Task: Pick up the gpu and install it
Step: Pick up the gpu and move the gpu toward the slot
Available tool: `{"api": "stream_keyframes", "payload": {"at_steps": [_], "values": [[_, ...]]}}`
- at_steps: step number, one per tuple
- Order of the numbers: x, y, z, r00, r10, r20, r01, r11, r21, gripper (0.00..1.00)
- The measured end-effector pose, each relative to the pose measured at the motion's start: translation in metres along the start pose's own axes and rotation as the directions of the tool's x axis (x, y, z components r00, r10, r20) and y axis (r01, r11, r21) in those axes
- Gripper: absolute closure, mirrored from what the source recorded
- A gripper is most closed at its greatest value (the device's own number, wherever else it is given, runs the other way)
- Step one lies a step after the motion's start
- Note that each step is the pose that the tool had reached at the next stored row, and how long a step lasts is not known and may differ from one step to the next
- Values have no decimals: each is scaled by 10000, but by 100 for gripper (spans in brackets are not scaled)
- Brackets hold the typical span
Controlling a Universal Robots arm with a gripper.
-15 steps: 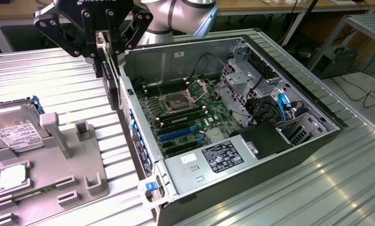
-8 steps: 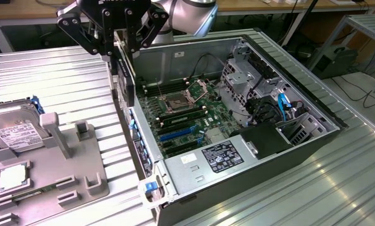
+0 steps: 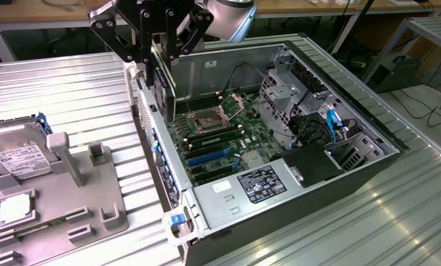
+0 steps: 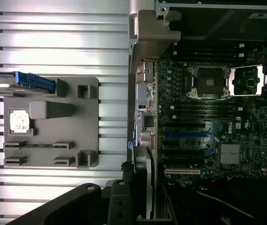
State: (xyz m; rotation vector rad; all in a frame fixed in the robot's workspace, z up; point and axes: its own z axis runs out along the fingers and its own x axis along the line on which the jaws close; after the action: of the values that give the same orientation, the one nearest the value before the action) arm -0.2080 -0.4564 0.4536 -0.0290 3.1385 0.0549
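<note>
Claw (image 3: 158, 55) pinches the graphics card (image 3: 163, 83) upright over one edge of the computer case (image 3: 228, 69): carrying stage. Seating it likely demands lining up with the blue slot (image 3: 209, 158), five o'clock below.

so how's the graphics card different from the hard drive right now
The graphics card hangs in the fingers over the open computer case; the hard drive sits slotted in the grey tray. The graphics card looks thin and dark; the hard drive is a boxy silver block with a white label. Both stand on edge.
</note>
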Motion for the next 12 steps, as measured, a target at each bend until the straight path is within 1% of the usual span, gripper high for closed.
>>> {"api": "stream_keyframes", "payload": {"at_steps": [12], "values": [[-91,-2,1,10000,-1,0,1,10000,-1,72]]}}
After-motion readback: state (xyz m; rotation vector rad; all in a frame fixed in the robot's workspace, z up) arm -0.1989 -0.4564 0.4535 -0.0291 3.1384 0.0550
